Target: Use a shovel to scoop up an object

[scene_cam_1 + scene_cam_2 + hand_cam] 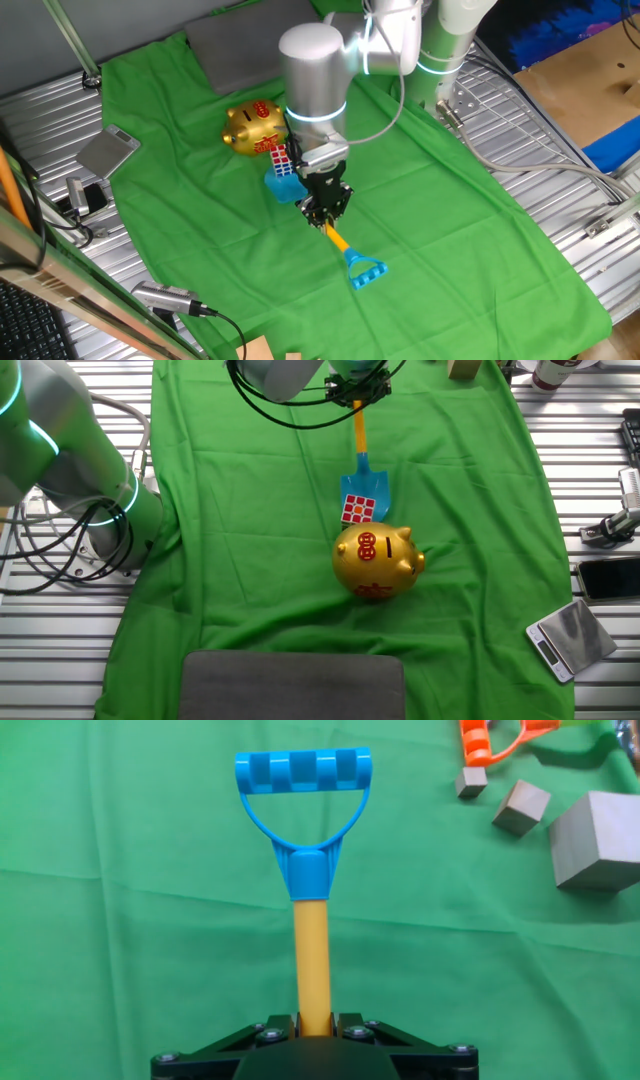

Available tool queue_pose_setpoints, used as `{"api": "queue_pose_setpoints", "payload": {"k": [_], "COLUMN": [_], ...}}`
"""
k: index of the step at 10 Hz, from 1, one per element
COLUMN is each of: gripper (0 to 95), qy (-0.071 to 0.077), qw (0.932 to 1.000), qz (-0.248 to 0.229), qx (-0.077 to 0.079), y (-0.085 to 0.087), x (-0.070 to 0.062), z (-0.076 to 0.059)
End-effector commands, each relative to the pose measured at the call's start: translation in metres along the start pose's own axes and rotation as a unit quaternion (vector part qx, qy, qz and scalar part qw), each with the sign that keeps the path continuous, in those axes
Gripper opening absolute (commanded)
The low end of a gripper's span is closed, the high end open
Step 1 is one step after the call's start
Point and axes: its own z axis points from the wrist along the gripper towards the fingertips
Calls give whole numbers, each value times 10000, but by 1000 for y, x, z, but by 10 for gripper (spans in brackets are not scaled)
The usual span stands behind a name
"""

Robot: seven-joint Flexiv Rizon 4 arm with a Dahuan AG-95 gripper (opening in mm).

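A plastic toy shovel with light blue blade and yellow shaft lies at upper centre of the green cloth, the small multicoloured cube on its blade, touching a round gold piggy bank. The black two-finger gripper is clamped on the shaft.

A green cloth covers the middle of the metal surface. On it stands a gold piggy bank with red marks, upright. A grey pad lies at one cloth edge. Off the cloth sit a small scale and a phone. The hand view shows three grey blocks beside an orange plastic piece.
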Motion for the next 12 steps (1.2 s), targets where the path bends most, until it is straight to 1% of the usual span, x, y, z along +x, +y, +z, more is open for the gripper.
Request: {"api": "queue_pose_setpoints", "payload": {"k": [1,2,5,6,12], "gripper": [0,0,0,0,0], "qy": [41,50,193,212,317], "qw": [10000,10000,9997,9997,9993], "qz": [-13,-2,-16,-15,-68], "qx": [-11,-39,-128,-146,-183], "y": [-1,-1,-1,-1,-1], "x": [1,2,4,4,7], "z": [4,6,10,10,15]}}
